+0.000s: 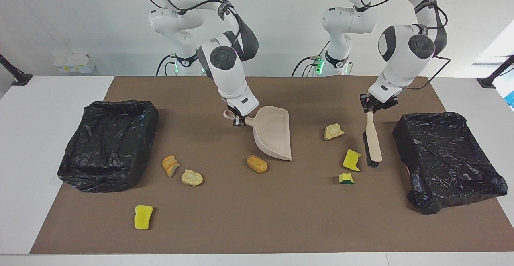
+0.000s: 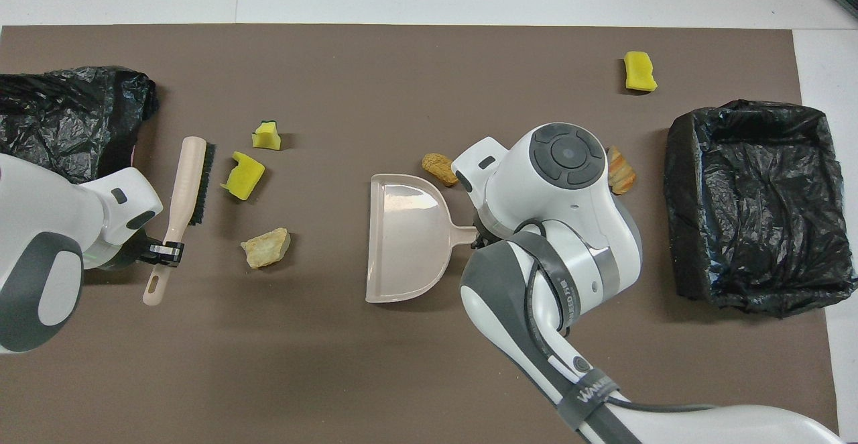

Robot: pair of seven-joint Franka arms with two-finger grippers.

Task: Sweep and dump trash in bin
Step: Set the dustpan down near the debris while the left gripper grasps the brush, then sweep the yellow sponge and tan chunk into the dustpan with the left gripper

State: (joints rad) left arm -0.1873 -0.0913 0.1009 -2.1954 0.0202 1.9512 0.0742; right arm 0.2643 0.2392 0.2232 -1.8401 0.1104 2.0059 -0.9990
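- Facing view: the right tool (image 1: 239, 120) is closed on the handle of the beige dustpan (image 1: 274, 136), whose open mouth points toward the brush, with an orange bread chunk (image 1: 257, 164) lying just beside its curved side.
- The left tool (image 1: 372, 108) grips the handle of the brush (image 1: 373, 144); the brush hangs with its bristle end down at the brown mat (image 1: 249, 226) on the tabletop, just beside a yellow sponge piece (image 1: 351, 160).
- Near it lie a green-backed sponge piece (image 1: 346, 178) and a tan chunk (image 1: 333, 131) (this one nearer to the robots).
- One black-lined bin (image 1: 445, 157) stands at the left arm's end, very near the brush; the other bin (image 1: 108, 145) at the right arm's end.
- Near this other bin lie a sliced bread piece (image 1: 170, 165), a pale chunk (image 1: 192, 177), and a yellow sponge (image 1: 143, 217), farthest from the robots.
- Overhead view: the right arm's wrist covers the pale chunk fully and the sliced bread piece (image 2: 621, 171) partly.
- This view shows the dustpan's (image 2: 405, 236) inside with nothing in it.
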